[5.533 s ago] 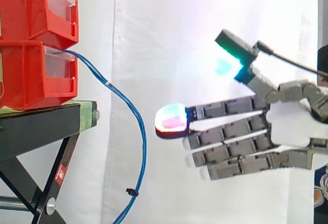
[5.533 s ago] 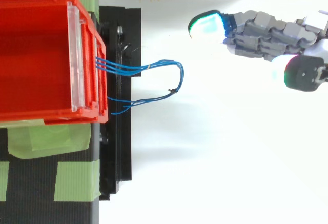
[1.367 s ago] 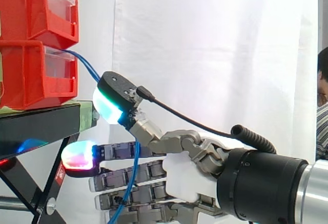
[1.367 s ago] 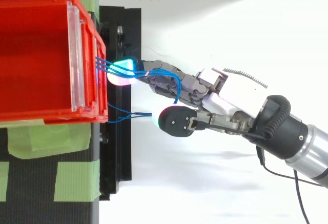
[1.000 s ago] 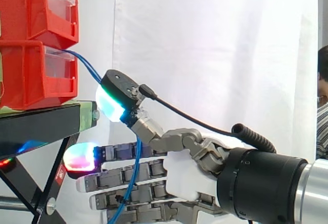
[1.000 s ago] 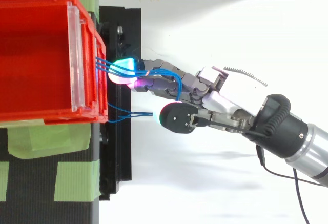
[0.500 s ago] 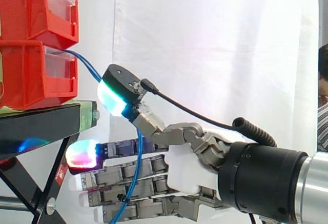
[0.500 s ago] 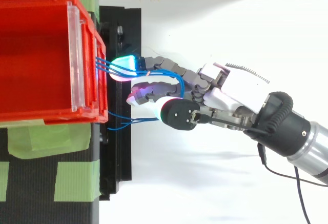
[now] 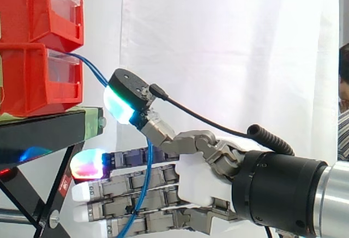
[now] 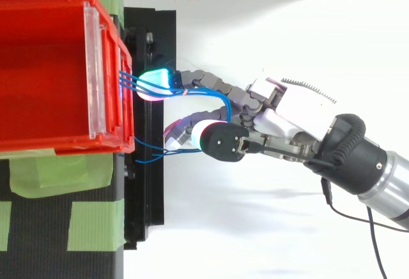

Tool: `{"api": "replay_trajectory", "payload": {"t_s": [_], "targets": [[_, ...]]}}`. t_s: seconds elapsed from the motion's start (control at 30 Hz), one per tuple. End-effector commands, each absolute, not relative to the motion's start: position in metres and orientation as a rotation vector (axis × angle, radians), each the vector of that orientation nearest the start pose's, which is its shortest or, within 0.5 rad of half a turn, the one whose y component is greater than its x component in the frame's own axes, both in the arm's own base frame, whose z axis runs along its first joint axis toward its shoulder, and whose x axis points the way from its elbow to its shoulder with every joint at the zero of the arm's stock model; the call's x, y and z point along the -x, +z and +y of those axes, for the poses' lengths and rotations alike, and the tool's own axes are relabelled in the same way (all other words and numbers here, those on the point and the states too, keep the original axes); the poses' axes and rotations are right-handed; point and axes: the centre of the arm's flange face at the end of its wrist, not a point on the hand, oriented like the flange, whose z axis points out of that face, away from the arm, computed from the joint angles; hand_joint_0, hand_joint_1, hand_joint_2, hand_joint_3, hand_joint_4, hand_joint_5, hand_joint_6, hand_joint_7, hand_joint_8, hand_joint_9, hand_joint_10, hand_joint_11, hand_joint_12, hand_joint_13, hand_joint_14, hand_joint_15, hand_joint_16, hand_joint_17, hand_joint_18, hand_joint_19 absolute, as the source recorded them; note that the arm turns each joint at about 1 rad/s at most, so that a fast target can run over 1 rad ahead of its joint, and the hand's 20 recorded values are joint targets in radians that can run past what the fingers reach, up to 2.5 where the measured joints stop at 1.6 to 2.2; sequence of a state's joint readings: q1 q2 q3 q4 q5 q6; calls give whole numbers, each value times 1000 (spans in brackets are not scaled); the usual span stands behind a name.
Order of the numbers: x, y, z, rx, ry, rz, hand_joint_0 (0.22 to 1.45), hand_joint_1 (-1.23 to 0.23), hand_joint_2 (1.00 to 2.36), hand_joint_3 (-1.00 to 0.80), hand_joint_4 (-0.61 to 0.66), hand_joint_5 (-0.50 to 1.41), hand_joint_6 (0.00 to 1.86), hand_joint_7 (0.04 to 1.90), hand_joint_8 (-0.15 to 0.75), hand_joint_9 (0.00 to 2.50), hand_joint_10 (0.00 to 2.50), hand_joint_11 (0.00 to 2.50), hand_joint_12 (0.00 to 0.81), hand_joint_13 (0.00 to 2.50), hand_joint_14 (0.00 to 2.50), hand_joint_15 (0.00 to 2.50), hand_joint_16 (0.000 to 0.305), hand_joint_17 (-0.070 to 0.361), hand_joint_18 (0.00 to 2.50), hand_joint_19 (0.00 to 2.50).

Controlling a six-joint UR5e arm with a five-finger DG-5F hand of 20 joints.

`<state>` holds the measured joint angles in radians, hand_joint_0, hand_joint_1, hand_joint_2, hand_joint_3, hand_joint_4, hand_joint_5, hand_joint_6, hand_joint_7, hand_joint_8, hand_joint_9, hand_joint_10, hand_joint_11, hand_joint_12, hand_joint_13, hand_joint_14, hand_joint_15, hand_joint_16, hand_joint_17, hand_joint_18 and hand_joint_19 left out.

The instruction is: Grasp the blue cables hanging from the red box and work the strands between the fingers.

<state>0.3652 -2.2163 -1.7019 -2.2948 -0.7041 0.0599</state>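
Observation:
Thin blue cables [image 9: 90,70] come out of the lower red box [image 9: 32,80] and hang down in a loop [image 10: 214,92]. My hand [image 9: 199,186] reaches in from the right, below the box's front, with its fingers straight and fanned apart. The strands drop across the fingers and run between them. One glowing fingertip [image 10: 153,78] sits well below the box front where the cables leave it; the other fingers [image 10: 182,129] spread off to the side. The thumb pad [image 9: 119,104] is raised above the fingers, close to the cables. No finger is seen pinching a strand.
The red boxes [image 10: 45,68] stand stacked on a black stand [image 9: 43,132] with green tape [image 10: 92,225] on its top. A white curtain hangs behind. A person [image 9: 343,96] shows at the right edge of the side view.
The hand came in from the far right to the cables. Over the last second its lower fingers have fanned away from the top finger, and the thumb has stayed raised.

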Motion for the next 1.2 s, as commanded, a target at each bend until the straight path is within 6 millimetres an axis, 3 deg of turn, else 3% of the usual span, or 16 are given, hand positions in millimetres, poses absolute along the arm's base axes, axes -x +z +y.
{"api": "replay_trajectory", "payload": {"t_s": [0.0, 0.63, 0.7, 0.87, 1.17], "targets": [[-642, 132, 21, -1422, 934, 735, 738, -469, 1000, -1000, 265, -192, 6, 683, 445, 731, 14, 842, 479, 661, 16, 555, 69, 155, 738, 399], [-641, 132, 21, -1422, 930, 739, 745, -474, 1000, -1000, 280, -158, 8, 705, 444, 925, 8, 1319, 515, 1009, 16, 1077, 70, 157, 928, 613], [-641, 132, 21, -1422, 930, 739, 746, -477, 1000, -1000, 286, -146, 7, 707, 433, 975, 2, 1506, 517, 1074, 12, 1243, 70, 158, 964, 670], [-641, 132, 21, -1422, 930, 739, 748, -478, 1000, -1000, 292, -135, 8, 713, 425, 990, 83, 1593, 504, 1161, 7, 1504, 72, 161, 1031, 777], [-641, 133, 21, -1425, 936, 734, 749, -481, 1000, -1000, 303, -113, 8, 725, 415, 949, 648, 1595, 492, 1060, 863, 1377, 73, 164, 1161, 964]]}}
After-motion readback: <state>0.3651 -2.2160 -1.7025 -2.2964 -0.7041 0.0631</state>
